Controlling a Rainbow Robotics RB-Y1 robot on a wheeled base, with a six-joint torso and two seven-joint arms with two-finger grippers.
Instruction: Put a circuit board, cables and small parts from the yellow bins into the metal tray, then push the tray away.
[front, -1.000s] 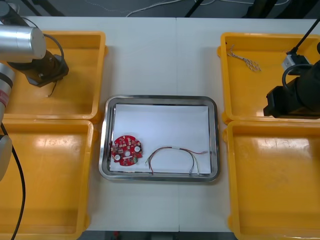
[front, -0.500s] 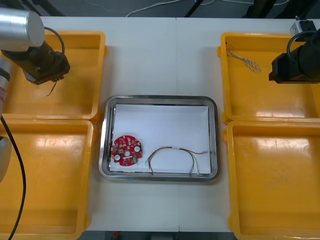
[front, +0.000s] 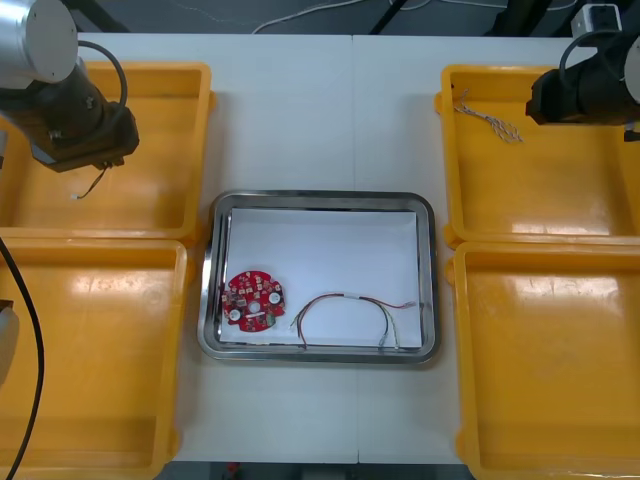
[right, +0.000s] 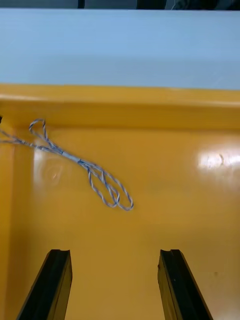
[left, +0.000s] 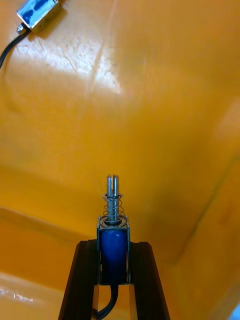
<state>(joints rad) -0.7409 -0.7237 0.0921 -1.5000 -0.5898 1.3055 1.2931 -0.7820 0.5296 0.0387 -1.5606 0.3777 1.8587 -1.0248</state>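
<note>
Front view, for the tally: in the metal tray (front: 318, 197) at the table's middle, already a round red circuit board (front: 251, 299) at the near left and a thin looped cable (front: 345, 305) just to its right, apart from it. Board and one cable done, by the look of it; small parts, perhaps more cable, and the push of the tray yet to do.

At the far left, over the far left yellow bin (front: 150, 200), the left gripper (left: 114, 245), clamped on a small metal part (left: 114, 235) with blue body, spring and pin, a black lead hanging below. Held clear of the bin floor, judging from the wrist view; next, presumably, across to the tray. On that bin's floor, well apart, a spare metal part (left: 37, 11).

At the far right, the right gripper (right: 115, 255) over the far right yellow bin (front: 530, 200), fingers wide apart, holding nothing. On the bin floor beyond the fingertips, untouched, a twisted blue and white cable (right: 82, 165).
</note>
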